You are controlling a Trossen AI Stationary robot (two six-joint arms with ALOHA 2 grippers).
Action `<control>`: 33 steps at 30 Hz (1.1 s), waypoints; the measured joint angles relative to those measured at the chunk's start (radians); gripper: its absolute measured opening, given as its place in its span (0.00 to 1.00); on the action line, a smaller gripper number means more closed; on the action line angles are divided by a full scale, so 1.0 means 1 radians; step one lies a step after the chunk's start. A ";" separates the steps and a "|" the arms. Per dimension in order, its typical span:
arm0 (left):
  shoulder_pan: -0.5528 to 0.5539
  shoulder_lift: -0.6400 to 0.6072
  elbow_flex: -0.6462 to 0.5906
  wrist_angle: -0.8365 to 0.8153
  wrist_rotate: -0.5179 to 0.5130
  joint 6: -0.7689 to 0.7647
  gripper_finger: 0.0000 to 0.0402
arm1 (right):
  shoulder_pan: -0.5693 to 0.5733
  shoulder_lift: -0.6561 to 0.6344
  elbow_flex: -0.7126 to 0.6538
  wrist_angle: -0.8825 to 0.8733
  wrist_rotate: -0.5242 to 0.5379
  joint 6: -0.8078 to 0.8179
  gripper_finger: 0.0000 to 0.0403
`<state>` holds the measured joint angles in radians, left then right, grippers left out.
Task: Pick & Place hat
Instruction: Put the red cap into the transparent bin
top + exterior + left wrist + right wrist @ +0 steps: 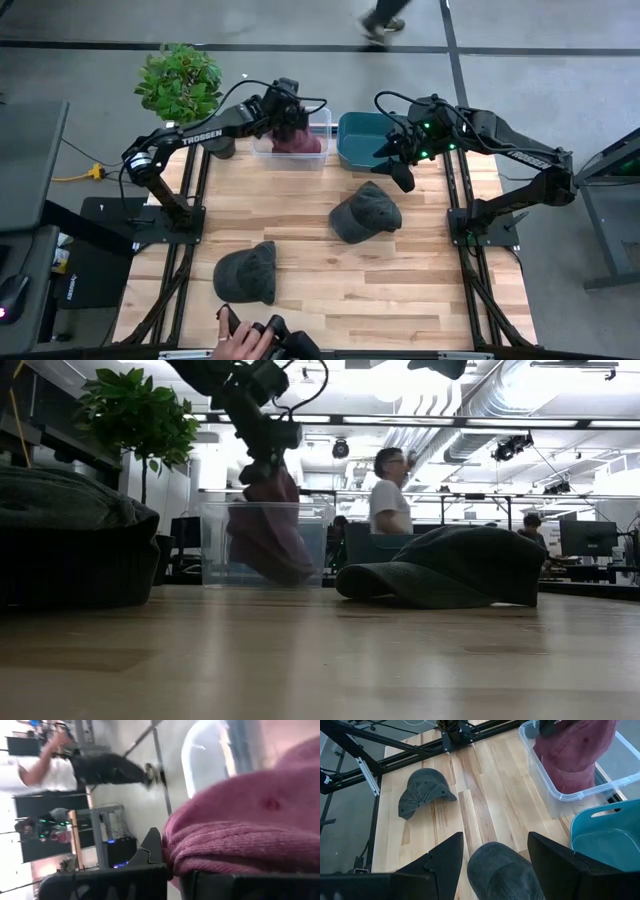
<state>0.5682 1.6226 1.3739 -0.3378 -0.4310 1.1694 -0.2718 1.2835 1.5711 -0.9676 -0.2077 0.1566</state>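
High view: left fingers (291,118) clamped on the maroon hat (297,139) over the clear bin (322,125), right fingers (400,172) spread and empty, just beyond the dark hat (364,212) on the table (300,205), teal bin (360,140) beside them, 2nd dark hat (247,272) far nearer the left arm. Low view: maroon hat hanging below its fingers into the bin, fingertips hidden by cloth. Right wrist view: dark hat directly beneath and between the spread fingers, crown cut off, long axis unclear.

Maroon hat (297,139): hanging crumpled over the clear bin (322,122).
Dark grey cap (365,213): flat, mid-table.
Second dark grey cap (246,272): near the front edge.
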 joint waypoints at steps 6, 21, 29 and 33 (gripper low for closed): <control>0.001 0.000 0.000 -0.101 0.004 -0.064 0.00 | 0.000 0.000 0.000 0.000 0.000 0.000 0.54; 0.001 0.000 0.000 -0.259 0.071 -0.207 0.01 | 0.000 0.000 0.000 0.001 0.000 0.002 0.54; 0.001 0.000 0.000 -0.252 -0.009 -0.211 0.01 | 0.000 0.000 0.000 0.001 0.000 0.003 0.54; 0.001 -0.004 0.000 -0.252 -0.017 -0.211 0.02 | 0.000 0.000 0.000 0.001 0.000 0.004 0.54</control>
<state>0.5694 1.6184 1.3735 -0.5896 -0.4476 0.9581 -0.2718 1.2835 1.5711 -0.9667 -0.2077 0.1604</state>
